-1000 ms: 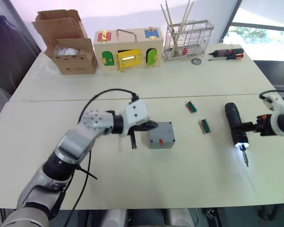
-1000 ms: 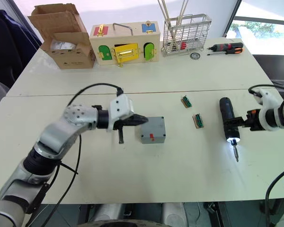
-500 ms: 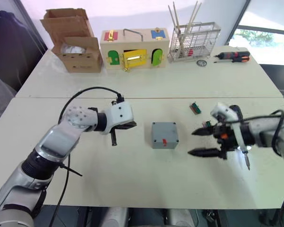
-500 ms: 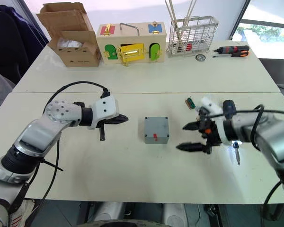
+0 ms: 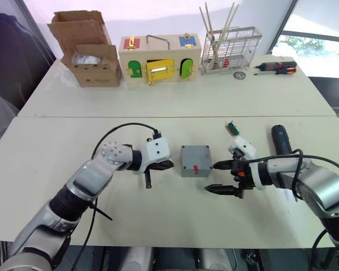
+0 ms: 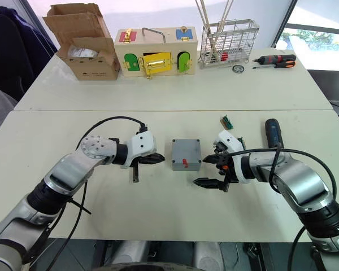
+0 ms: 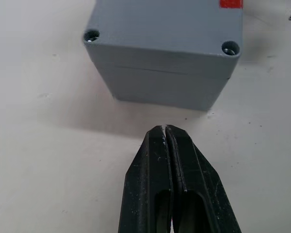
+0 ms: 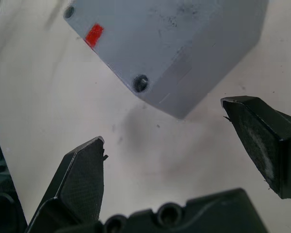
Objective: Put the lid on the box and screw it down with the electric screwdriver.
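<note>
Lidded box flanked by both pincers, mid-worktop.

Box [image 5: 195, 161], lid [image 7: 170, 25] seated, red mark facing the robot. Left pincer [image 5: 168, 165] closed, empty, tips just short of it. Right pincer [image 5: 214, 176] wide open, empty, near its opposite side. Electric screwdriver [image 6: 271, 134] lies beyond, long axis running away from the robot. Left wrist view shows corner screw holes.

Lab, white tables [image 5: 158, 101], wooden latch box [image 5: 160, 51]

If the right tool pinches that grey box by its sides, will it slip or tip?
The grey box looks like rigid moulded plastic, so it should not flex. Its smooth flat walls may slip between the open fingers of the right tool. It sits low and flat on the table, so it would probably slide rather than tip.
</note>
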